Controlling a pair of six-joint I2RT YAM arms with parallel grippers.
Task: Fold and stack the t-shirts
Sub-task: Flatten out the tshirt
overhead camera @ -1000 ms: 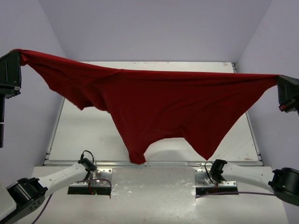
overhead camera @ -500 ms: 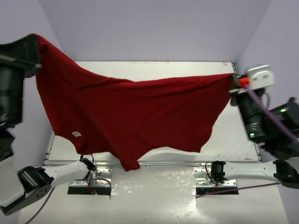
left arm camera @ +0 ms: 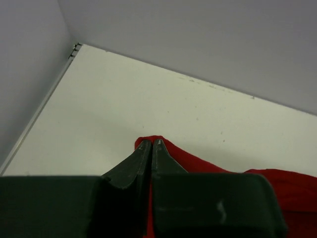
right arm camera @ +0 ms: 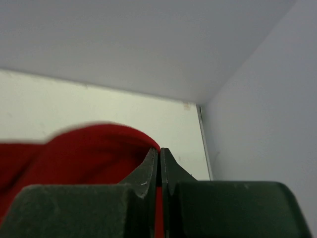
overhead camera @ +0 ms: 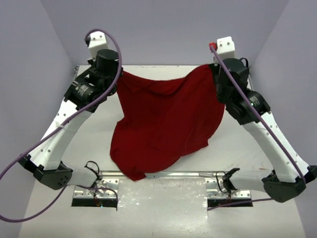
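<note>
The left gripper (left arm camera: 151,144) is seen pressed together on one upper corner of the dark red t-shirt (overhead camera: 163,124), with cloth pinched between its fingertips near the far left of the white table (overhead camera: 247,144). The t-shirt is held spread between both arms and hangs toward the table's near edge. The right gripper (right arm camera: 159,151) is clamped on the opposite upper corner, near the far right.

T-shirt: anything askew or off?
Yes. The t-shirt hangs lopsided between the left gripper and right gripper, both shut on its far edge. It is creased, and its near-left tip sags past the table's near edge.
</note>
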